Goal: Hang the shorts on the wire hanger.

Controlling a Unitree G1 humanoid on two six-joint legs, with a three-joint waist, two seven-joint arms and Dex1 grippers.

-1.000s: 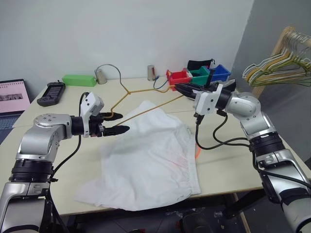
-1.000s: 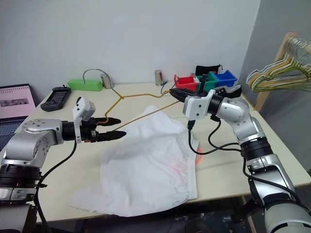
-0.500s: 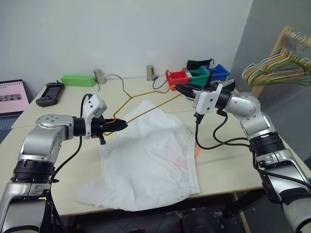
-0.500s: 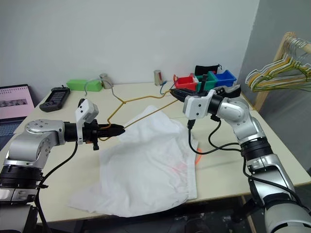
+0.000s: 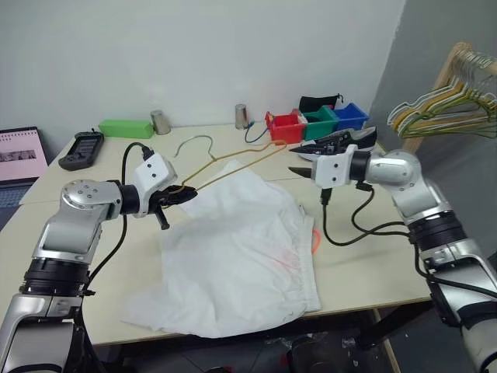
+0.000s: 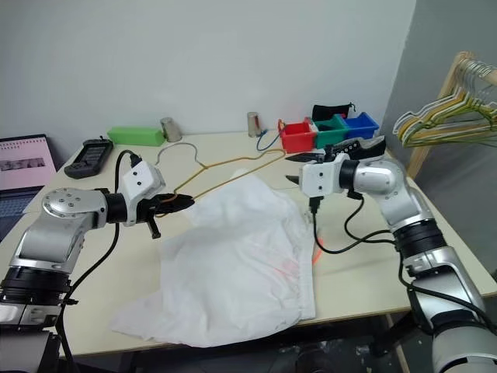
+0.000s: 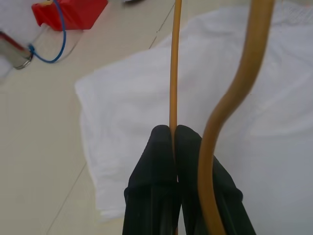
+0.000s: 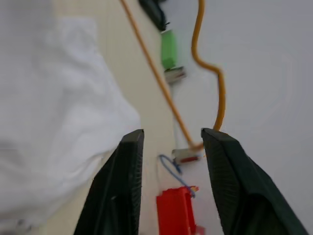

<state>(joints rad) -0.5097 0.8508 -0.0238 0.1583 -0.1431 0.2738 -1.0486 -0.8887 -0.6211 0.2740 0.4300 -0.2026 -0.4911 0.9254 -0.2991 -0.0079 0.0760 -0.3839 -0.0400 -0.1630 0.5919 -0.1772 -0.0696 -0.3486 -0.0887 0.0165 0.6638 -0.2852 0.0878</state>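
**Hanger handed over: released on the right, clamped on the left**

Released by the right gripper (image 5: pixel 304 158), the wire hanger (image 5: pixel 233 165) has been taken over by the left gripper (image 5: pixel 189 194), which was spread a second ago and is now pressed together on one of the thin tan-gold wires. In the left wrist view the wire is seen pinched between the two black fingers (image 7: pixel 159 161), with a second strand curving past beside them. The right gripper's fingers are now parted and stand just off the hanger's far corner, with nothing between them.

The handover is judged complete: the hanger is carried on the left side alone, and the right arm is free to be brought to the garment. Threading has not yet been started.

The shorts (image 5: pixel 237 252) are found spread loosely on the table (image 5: pixel 365 268), white, thin and rumpled, with a faint reddish print near the middle and an orange-red drawstring (image 5: pixel 315 242) showing at the edge nearest the right arm. The hanger's lower wire is seen passing just over the far edge of the fabric; whether it touches cannot be told. The hook (image 5: pixel 194 143) is raised clear of the tabletop.
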